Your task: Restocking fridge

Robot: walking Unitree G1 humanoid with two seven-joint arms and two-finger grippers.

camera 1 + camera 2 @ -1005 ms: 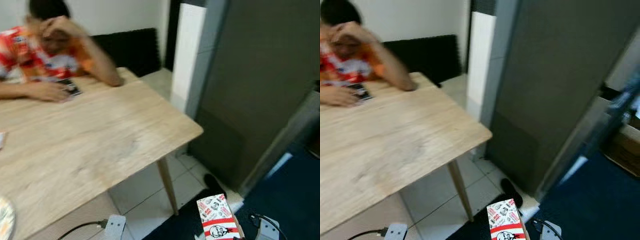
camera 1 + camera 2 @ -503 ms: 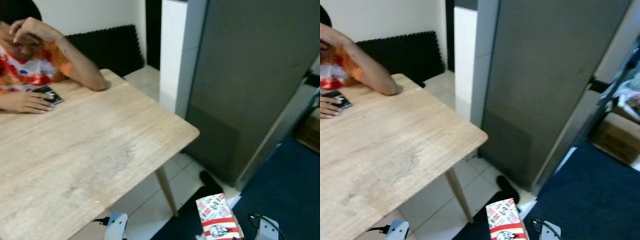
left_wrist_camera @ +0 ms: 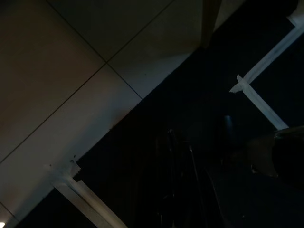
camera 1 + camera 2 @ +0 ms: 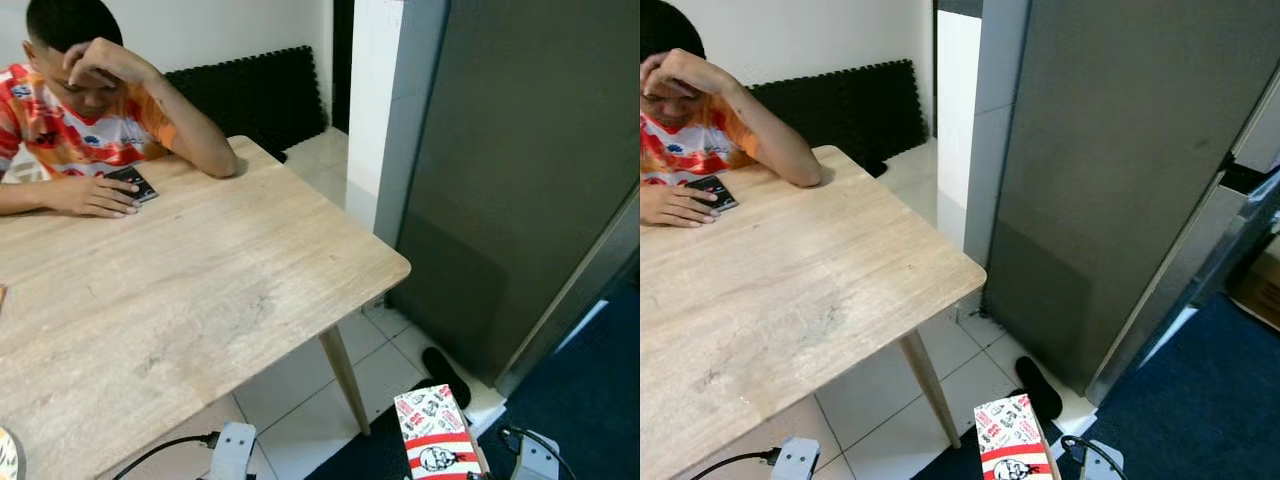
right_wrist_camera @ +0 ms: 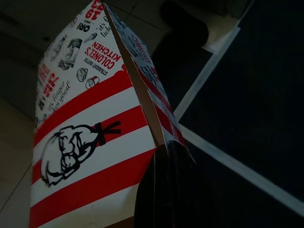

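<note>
A red-and-white KFC carton (image 4: pixel 436 446) with a printed face sits low in the eye views, above the floor. My right gripper (image 5: pixel 159 159) is shut on it, with one black finger (image 5: pixel 164 190) pressed along a side of the carton (image 5: pixel 90 133). The tall grey fridge (image 4: pixel 525 170) stands ahead on the right with its door closed. My left gripper (image 3: pixel 183 175) hangs idle in the dark over the tiles and the navy mat.
A light wooden table (image 4: pixel 180 290) stands on the left, its corner leg (image 4: pixel 345 375) close to the carton. A person in an orange shirt (image 4: pixel 80 120) sits at the far side with a phone (image 4: pixel 132 183). A black slipper (image 4: pixel 446 374) lies by the fridge foot. Navy mat (image 4: pixel 1200 400) on the right.
The camera has swung back to the left and steadied, so the person and more of the table show again. The carton stays in my right gripper at the same spot in view.
</note>
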